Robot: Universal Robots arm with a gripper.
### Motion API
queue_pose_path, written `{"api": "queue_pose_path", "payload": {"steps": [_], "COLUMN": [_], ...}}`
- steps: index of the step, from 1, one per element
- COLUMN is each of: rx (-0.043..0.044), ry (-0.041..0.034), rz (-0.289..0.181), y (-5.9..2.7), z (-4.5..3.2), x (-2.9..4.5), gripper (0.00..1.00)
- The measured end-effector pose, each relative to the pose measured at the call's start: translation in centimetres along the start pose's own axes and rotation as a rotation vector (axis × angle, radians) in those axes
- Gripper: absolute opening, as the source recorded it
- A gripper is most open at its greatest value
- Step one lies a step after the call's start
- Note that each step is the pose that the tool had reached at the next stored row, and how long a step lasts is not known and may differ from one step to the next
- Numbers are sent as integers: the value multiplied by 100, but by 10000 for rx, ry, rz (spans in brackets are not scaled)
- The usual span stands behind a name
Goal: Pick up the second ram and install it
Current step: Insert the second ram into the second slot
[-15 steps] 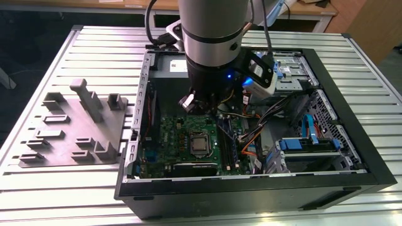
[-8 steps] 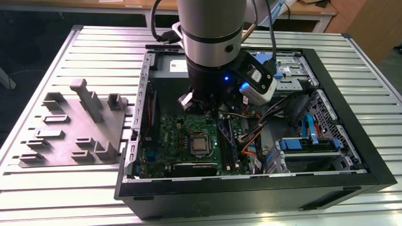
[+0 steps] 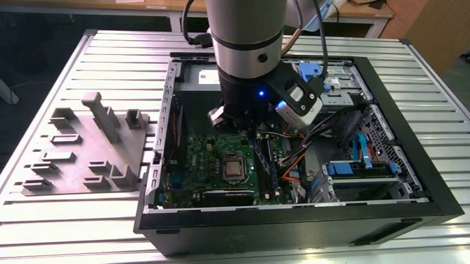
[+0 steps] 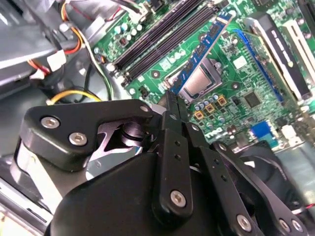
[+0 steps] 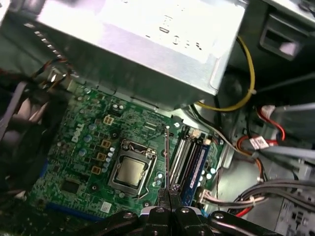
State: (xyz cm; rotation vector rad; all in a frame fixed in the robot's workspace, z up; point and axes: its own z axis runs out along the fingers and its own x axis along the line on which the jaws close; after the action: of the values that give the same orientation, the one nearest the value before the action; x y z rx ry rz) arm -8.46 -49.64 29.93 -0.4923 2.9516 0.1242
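Observation:
My gripper (image 4: pixel 171 104) is shut on a thin blue ram stick (image 4: pixel 204 51), which juts out from between the black fingertips. In the first wrist view the same ram (image 5: pixel 167 157) shows edge-on, rising from the gripper (image 5: pixel 168 194). It hangs above the green motherboard (image 5: pixel 83 147), between the CPU socket (image 5: pixel 130 172) and the black memory slots (image 5: pixel 186 155), just beside the slots. One slot carries a blue strip (image 5: pixel 198 167). In the exterior view the gripper (image 3: pixel 246 131) reaches down into the open computer case (image 3: pixel 397 126) over the motherboard (image 3: pixel 198 165).
A silver power supply box (image 5: pixel 142 44) stands close by the board. Bundles of yellow, red and orange cables (image 5: pixel 246 98) run beside the slots. Drive cages with blue tabs (image 3: pixel 360 168) fill the case's right side. A grey parts fixture (image 3: pixel 88 148) lies on the table at the exterior view's left.

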Motion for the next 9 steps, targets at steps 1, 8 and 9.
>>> {"api": "queue_pose_path", "payload": {"steps": [1,8,9], "rx": [28,228,257], "ry": [-10,-83,-94], "rz": [173,1431,1607], "y": [0,0,0], "z": [1,7,8], "x": [0,1,1], "gripper": [11,11,11]}}
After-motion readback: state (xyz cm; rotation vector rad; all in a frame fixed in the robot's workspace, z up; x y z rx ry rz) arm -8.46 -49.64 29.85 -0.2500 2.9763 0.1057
